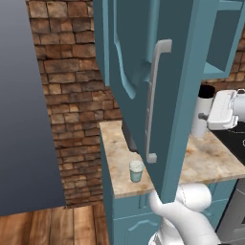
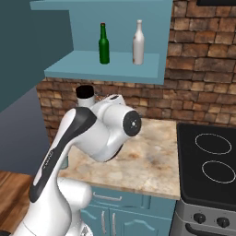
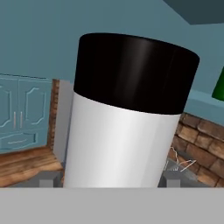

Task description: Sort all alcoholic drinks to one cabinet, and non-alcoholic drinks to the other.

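A tall white flask with a black cap stands upright between my two finger tips, which press on its sides. From the left base view, the flask is held in the air above the counter, with my gripper reaching in from the right. My arm hides most of the flask in the right base view; its black cap still shows. A small pale cup with a greenish band sits near the counter's front edge. The cream-white narrow-necked bottle stands on the open cabinet shelf above.
A green bottle stands left of the cream one on the shelf. An open teal cabinet door hangs over the counter in the foreground. A black stove lies to the right. A grey panel stands at far left.
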Controlling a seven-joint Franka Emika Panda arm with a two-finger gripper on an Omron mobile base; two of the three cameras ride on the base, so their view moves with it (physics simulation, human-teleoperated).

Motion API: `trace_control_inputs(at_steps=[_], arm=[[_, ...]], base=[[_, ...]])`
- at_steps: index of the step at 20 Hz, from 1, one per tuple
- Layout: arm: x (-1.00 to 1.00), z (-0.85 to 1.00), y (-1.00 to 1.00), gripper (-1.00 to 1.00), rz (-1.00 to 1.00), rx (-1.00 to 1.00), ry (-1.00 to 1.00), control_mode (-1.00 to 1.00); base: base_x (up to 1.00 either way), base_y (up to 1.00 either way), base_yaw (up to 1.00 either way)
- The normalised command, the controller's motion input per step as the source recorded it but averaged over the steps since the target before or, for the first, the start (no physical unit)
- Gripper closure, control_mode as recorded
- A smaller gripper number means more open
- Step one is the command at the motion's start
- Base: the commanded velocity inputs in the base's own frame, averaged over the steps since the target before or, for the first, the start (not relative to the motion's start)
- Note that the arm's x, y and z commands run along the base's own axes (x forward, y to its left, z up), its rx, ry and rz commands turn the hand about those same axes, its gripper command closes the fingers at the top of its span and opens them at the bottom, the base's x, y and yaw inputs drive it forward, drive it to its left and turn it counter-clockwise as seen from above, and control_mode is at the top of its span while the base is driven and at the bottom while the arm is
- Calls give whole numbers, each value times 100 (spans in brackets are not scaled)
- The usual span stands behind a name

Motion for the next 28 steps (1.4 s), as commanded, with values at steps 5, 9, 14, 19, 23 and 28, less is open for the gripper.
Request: trace_control_inputs(at_steps=[5, 9, 14, 19, 23, 28], arm=[[0, 0, 0, 100, 0, 0, 0, 100], [0, 0, 0, 100, 0, 0, 0, 100], [0, 0, 0, 100, 0, 0, 0, 100], [0, 0, 0, 100, 0, 0, 0, 100], [0, 0, 0, 100, 0, 0, 0, 100], [0, 0, 0, 100, 0, 0, 0, 100]], base=[[-43, 0, -3], [-82, 0, -22], [-70, 0, -24], [-24, -20, -49], [-9, -36, -64], [-12, -47, -65]])
